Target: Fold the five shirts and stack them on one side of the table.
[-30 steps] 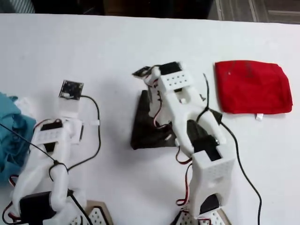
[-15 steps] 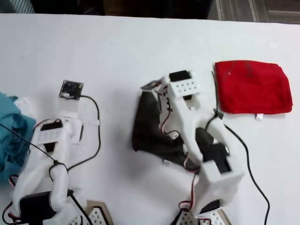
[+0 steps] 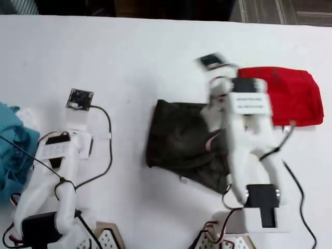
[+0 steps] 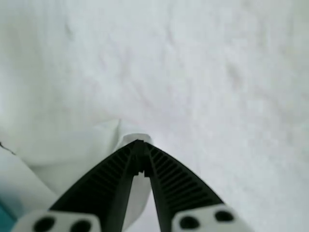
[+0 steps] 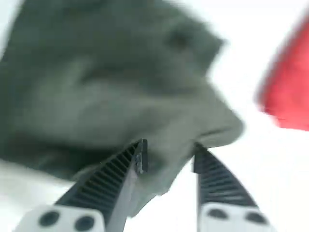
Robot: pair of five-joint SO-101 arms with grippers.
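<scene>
— What is seen from the high view?

— A white counter (image 3: 129, 46) is seen, with a dark shirt (image 3: 179, 140) spread loosely near its middle. A folded red shirt (image 3: 293, 96) is laid toward the right side, close to the dark one. A crumpled teal heap of cloth (image 3: 13, 148) is found at the left edge.

— And how are the arms placed?

— The left arm (image 3: 54, 155) is held low over bare counter, between the teal heap and the dark shirt. The right arm (image 3: 249, 129) is stretched over the right edge of the dark shirt, and its blurred head is seen between that shirt and the red one.

— What is shown by the left wrist view?

— The left gripper (image 4: 141, 169) is seen with its fingers (image 4: 174, 188) pressed together at the tips, over white counter. A pale white piece is seen just beneath the tips; what it is cannot be told.

— And by the right wrist view?

— The right gripper (image 5: 169, 157) is seen with its fingers spread apart. An edge of the dark shirt is framed between them, though whether the cloth is touched cannot be told. The red shirt is seen beyond the dark one's corner, with a strip of white counter between them.
</scene>
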